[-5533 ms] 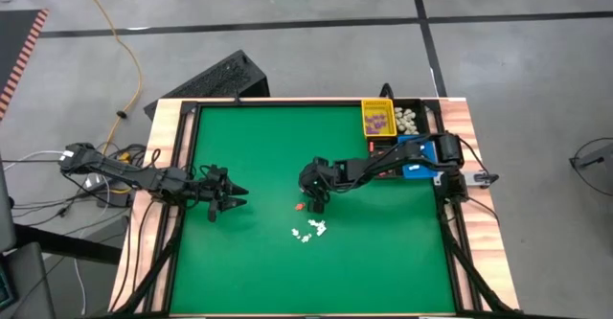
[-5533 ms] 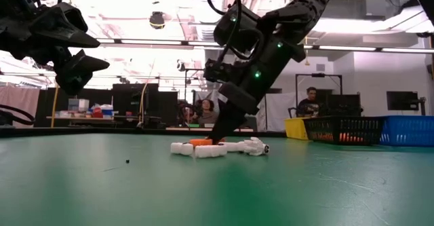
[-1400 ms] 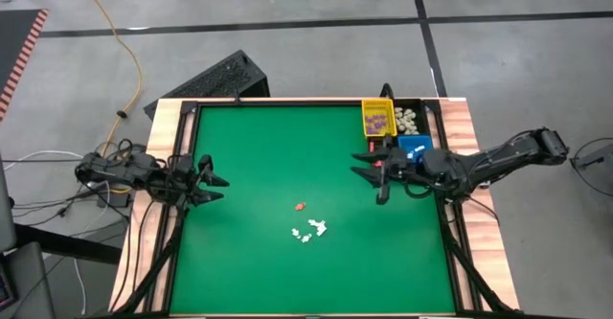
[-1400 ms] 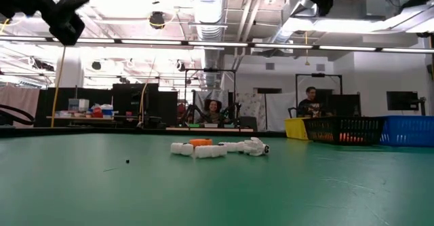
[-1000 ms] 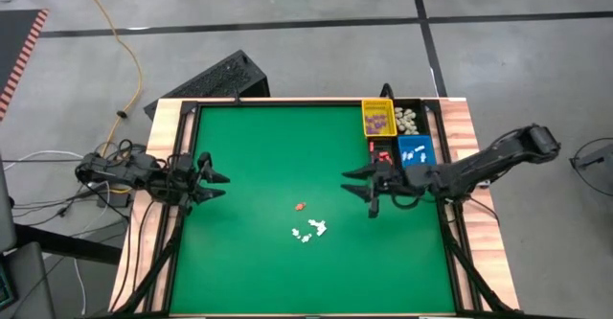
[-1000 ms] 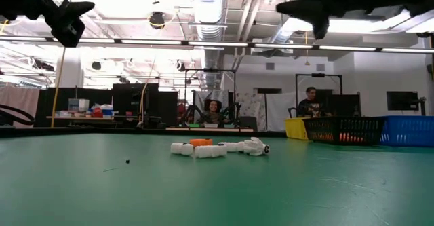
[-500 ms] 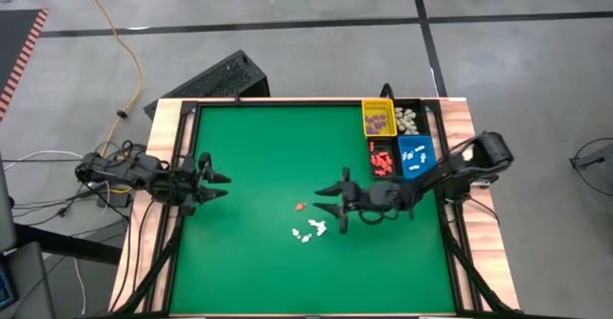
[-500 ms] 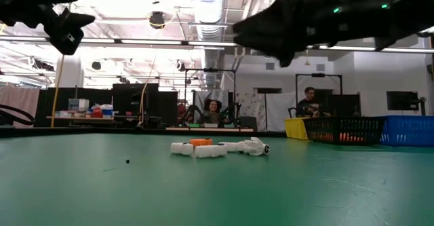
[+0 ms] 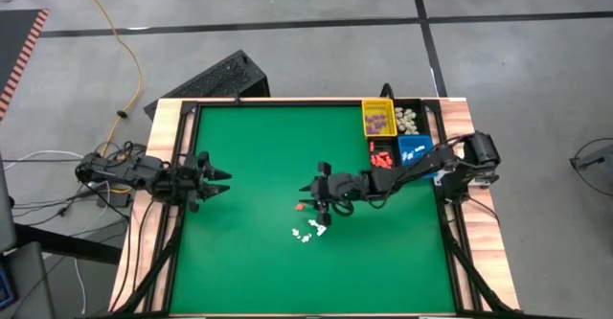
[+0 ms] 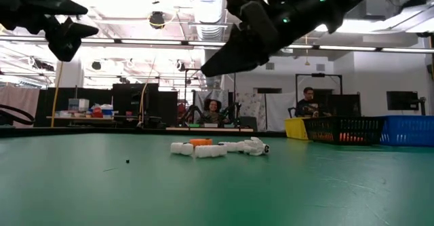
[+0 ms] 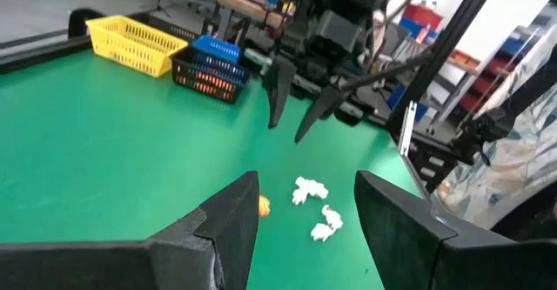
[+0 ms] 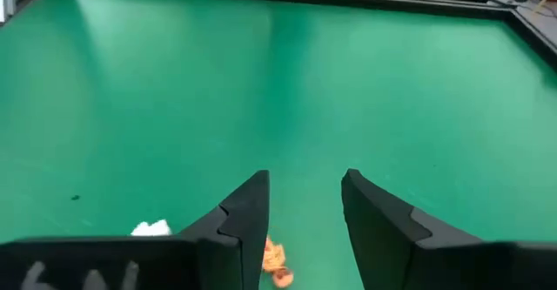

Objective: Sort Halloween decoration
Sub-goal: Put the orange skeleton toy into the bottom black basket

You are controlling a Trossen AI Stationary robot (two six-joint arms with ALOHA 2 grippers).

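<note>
Right gripper (image 9: 322, 202) hangs above mid-bench, jaws released and empty, over the orange trinket (image 12: 275, 264). Cream-white trinkets (image 9: 310, 229) lie clustered just nearer on the green bench (image 9: 249, 262). Left gripper (image 9: 216, 178) waits at the left edge, jaws spread, empty. Judgement: orange piece looks light, rigid, smooth plastic; likely to skate if nudged, so pinch across its narrow middle. Its long axis and heading cannot be told.
</note>
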